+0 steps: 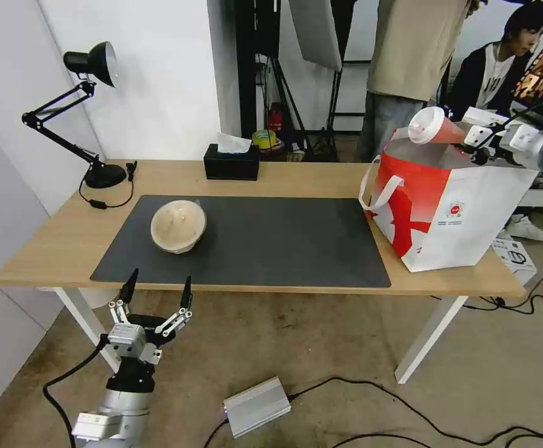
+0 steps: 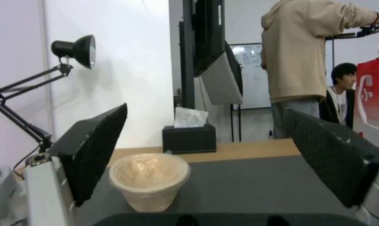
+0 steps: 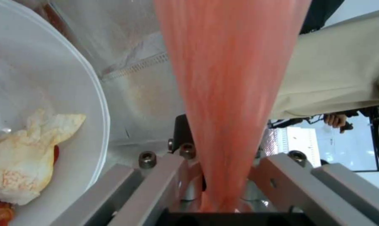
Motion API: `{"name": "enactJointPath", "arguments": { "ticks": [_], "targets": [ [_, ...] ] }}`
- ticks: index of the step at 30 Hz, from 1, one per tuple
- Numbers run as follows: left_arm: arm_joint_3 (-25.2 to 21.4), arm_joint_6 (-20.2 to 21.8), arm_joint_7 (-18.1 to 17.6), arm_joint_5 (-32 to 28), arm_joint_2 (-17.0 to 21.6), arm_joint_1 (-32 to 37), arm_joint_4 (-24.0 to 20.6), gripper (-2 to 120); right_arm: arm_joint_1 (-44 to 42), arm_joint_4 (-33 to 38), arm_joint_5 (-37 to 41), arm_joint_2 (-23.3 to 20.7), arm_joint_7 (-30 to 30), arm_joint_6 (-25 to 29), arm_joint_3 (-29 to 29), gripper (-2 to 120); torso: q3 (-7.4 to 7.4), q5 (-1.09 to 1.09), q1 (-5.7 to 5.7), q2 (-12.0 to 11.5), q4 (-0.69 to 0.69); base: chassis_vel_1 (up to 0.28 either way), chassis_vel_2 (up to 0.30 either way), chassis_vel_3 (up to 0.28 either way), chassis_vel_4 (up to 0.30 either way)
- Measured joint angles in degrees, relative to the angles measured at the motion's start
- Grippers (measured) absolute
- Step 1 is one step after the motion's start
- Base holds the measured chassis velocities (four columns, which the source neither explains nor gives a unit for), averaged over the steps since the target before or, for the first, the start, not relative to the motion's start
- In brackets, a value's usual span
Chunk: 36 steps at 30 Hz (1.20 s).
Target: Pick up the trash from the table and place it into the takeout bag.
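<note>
Holding the red drink cup (image 1: 434, 129) tipped over the takeout bag (image 1: 464, 211), our right gripper (image 1: 471, 144) hovers above its open mouth, where the white bowl (image 3: 39, 94) lies. Our left gripper (image 1: 157, 287) hangs wide open, well left of the bag, facing the beige lidded bowl (image 1: 179, 225) on the table (image 1: 296, 177).

The light-wood worktop (image 1: 296, 177) carries a dark grey mat (image 1: 271, 239) holding 1 beige lidded bowl (image 1: 179, 226), plus a black desk lamp (image 1: 91, 112), black tissue box (image 1: 231, 163) and takeout bag (image 1: 464, 214).

Tilted red cup (image 1: 436, 128) above takeout bag (image 1: 471, 211)
</note>
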Motion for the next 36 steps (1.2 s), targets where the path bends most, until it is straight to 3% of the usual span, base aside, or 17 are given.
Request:
{"name": "enactJointPath", "arguments": {
  "ticks": [13,15,18,25,36],
  "targets": [
    [0.28,-0.23,0.05,0.14,-0.37,0.27,0.16,100,-0.31,-0.15,-0.38,-0.17,-0.26,-0.07,0.0,56,0.0,0.0,0.0,0.0,0.0,0.0,0.0,0.0,0.0],
    [0.27,-0.24,0.06,0.15,-0.37,0.27,0.17,100,-0.32,-0.18,-0.39,-0.17,-0.25,-0.07,0.0,58,0.0,0.0,0.0,0.0,0.0,0.0,0.0,0.0,0.0],
    [0.23,-0.25,0.09,0.16,-0.28,0.3,0.18,100,-0.33,-0.38,-0.42,-0.05,-0.25,-0.08,0.01,73,0.0,0.0,0.0,0.0,0.0,0.0,0.0,0.0,0.0],
    [0.24,-0.26,0.15,0.19,-0.18,0.32,0.21,100,-0.33,-0.44,-0.44,-0.03,-0.25,-0.09,0.03,94,0.0,0.0,0.0,0.0,0.0,0.0,0.0,0.0,0.0],
    [0.07,-0.2,0.15,0.15,0.15,0.47,-0.27,100,-0.21,-0.03,-0.22,-0.35,-0.24,-0.08,0.42,96,0.0,0.0,0.0,-0.01,0.0,0.0,0.0,0.0,0.0]
  ]
}}
